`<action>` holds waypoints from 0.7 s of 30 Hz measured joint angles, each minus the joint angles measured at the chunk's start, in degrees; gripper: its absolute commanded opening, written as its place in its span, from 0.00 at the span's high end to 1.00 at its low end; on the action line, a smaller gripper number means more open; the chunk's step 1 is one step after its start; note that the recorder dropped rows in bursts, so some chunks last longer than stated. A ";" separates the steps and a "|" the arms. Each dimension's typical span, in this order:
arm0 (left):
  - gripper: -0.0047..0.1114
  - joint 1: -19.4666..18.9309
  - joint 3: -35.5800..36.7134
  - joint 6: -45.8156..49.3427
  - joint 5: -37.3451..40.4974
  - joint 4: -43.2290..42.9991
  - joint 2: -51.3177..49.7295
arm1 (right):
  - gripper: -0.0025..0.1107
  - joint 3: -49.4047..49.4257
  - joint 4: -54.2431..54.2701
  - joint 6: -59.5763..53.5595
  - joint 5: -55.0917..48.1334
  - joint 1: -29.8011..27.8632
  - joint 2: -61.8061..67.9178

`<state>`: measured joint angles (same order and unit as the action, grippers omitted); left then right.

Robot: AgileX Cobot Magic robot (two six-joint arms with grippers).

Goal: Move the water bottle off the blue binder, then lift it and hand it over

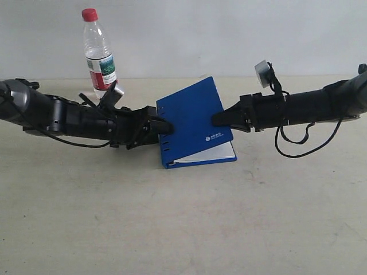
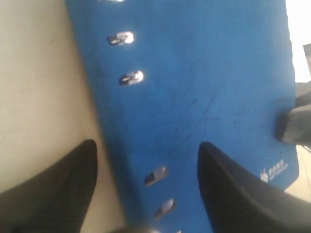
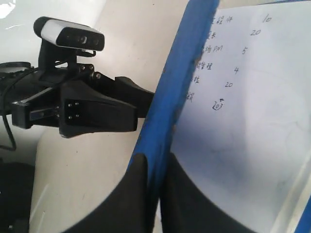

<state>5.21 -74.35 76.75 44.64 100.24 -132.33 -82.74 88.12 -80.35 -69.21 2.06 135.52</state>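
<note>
The water bottle (image 1: 98, 54), clear with a red cap, stands upright on the table at the back left, behind my left arm and apart from the binder. The blue binder (image 1: 192, 117) lies in the middle with its cover raised at a tilt over the white pages (image 3: 252, 121). My right gripper (image 1: 219, 118) (image 3: 153, 160) is shut on the cover's right edge (image 3: 180, 82). My left gripper (image 1: 163, 127) (image 2: 146, 145) is open at the spine side of the blue binder (image 2: 194, 97), one finger over the table and one over the cover.
The beige table (image 1: 183, 229) runs out to a pale wall at the back. A loose black cable (image 1: 295, 140) hangs under my right arm. In the right wrist view the left arm's camera (image 3: 70, 34) sits just beyond the cover.
</note>
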 measured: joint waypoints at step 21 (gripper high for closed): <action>0.47 -1.14 -15.97 1.88 18.85 -0.99 -7.71 | 0.98 0.00 -3.84 10.48 4.27 -0.17 -1.44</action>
<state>4.06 -90.32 78.63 63.49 99.25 -140.04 -82.74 84.28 -69.87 -64.94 1.89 134.08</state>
